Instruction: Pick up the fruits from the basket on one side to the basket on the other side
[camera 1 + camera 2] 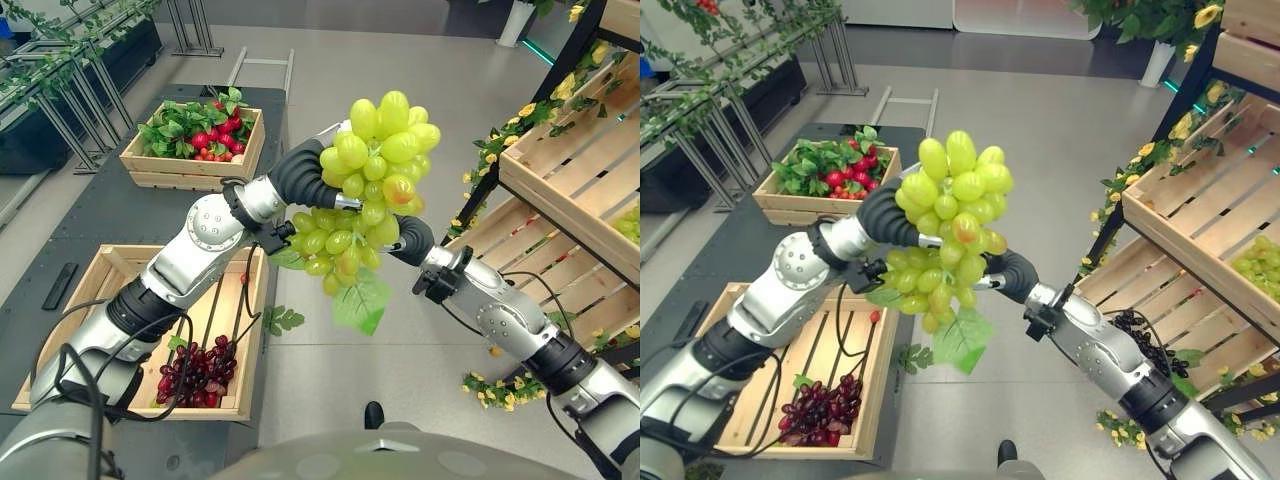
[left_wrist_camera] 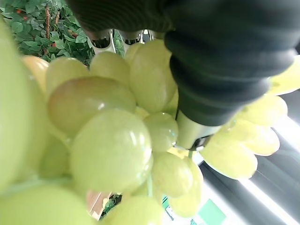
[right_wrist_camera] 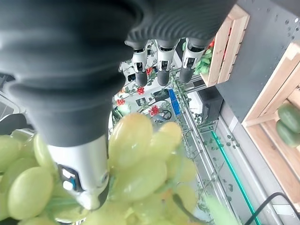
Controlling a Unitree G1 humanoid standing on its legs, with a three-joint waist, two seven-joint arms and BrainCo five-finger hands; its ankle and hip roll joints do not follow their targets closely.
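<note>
Grey floor below, wooden shelving off to right. Green grape bunch (image 1: 372, 190) held up in mid-air between both hands. Left hand (image 1: 305, 172) against bunch's left side, grip not readable. Right hand (image 3: 84, 140) under bunch's lower right, thumb pressed into grapes, fingers (image 3: 161, 63) extended clear of fruit. Below left arm, crate with dark grapes (image 1: 198, 372); farther out, crate of red fruit (image 1: 195, 143).

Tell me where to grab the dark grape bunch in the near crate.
Probably from straight above, closing round the heaped middle of the dark grape bunch: it lies in a corner of the near crate, whose walls block the sides.
</note>
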